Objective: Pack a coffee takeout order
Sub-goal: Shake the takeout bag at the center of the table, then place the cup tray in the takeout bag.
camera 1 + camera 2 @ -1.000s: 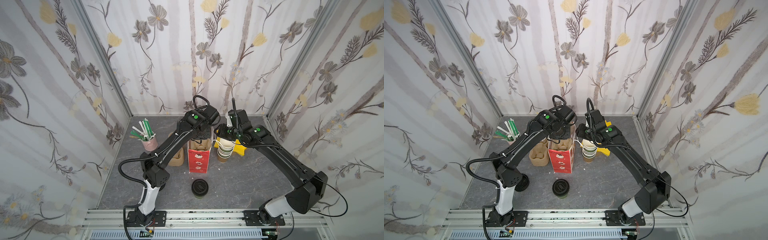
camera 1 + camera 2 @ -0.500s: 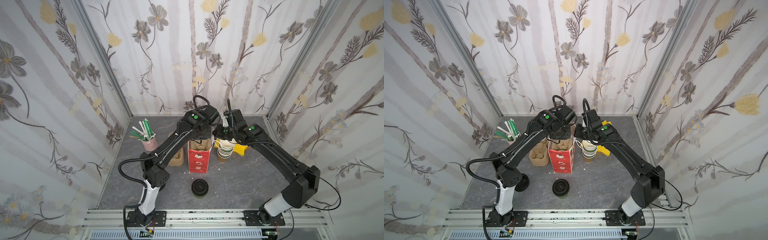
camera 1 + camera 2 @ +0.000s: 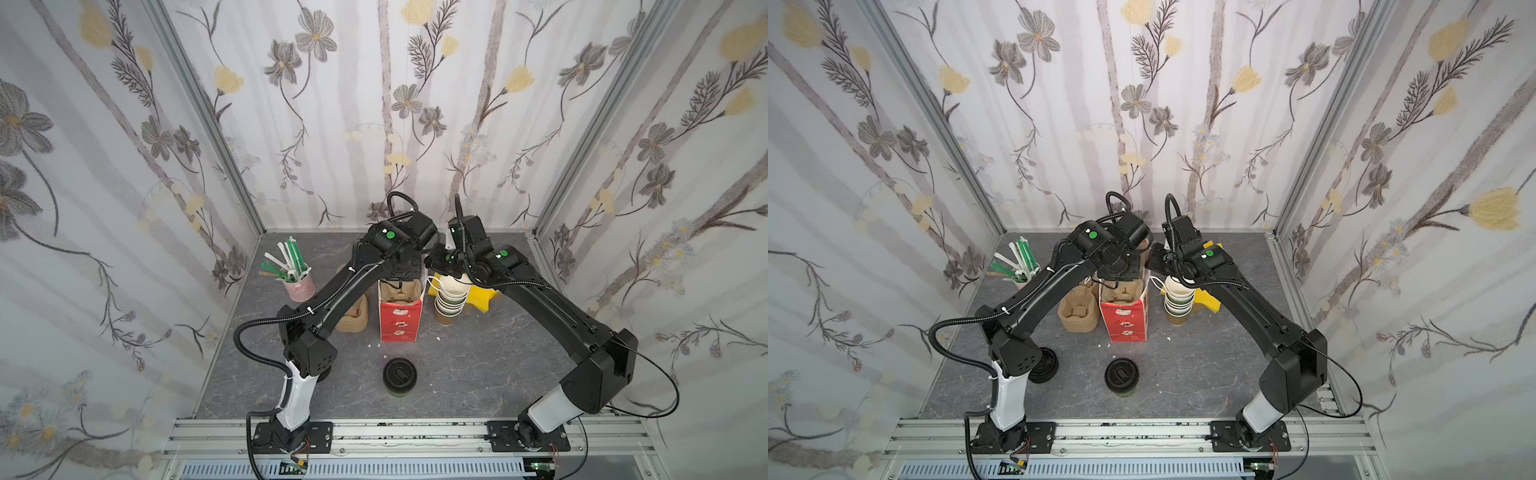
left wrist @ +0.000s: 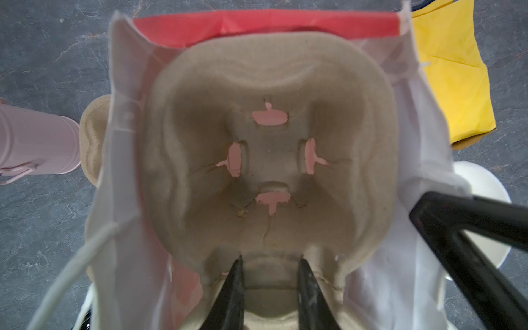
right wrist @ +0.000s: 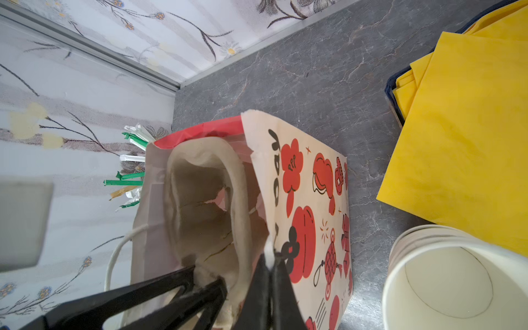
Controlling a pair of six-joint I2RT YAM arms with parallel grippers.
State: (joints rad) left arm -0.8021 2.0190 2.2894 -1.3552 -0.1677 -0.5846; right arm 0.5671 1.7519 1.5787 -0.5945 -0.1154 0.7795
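The red bag (image 3: 400, 322) (image 3: 1125, 324) stands open mid-table. The tan carrier (image 4: 268, 160) (image 5: 200, 200) sits in its mouth, its top level with the rim. My left gripper (image 4: 270, 274) is shut on the carrier's middle ridge from above. My right gripper (image 5: 269, 263) is shut on the bag's white rim (image 5: 257, 160) on the side facing the cup stack. The black-lidded cup (image 3: 399, 375) (image 3: 1121, 375) stands alone in front of the bag. Yellow napkins (image 3: 482, 297) (image 5: 463, 128) lie right of it. Green straws (image 3: 291, 266) stand in a pink cup (image 3: 299, 286) at the back left.
A stack of open paper cups (image 3: 451, 299) (image 5: 457, 285) stands right of the bag, under the right arm. Spare carriers (image 3: 1079, 316) are stacked left of the bag. Black lids (image 3: 1044, 365) sit behind the left arm's base. Walls enclose three sides.
The right gripper has moved in towards the bag and shut on its rim. The left arm and the carrier have stayed in place.
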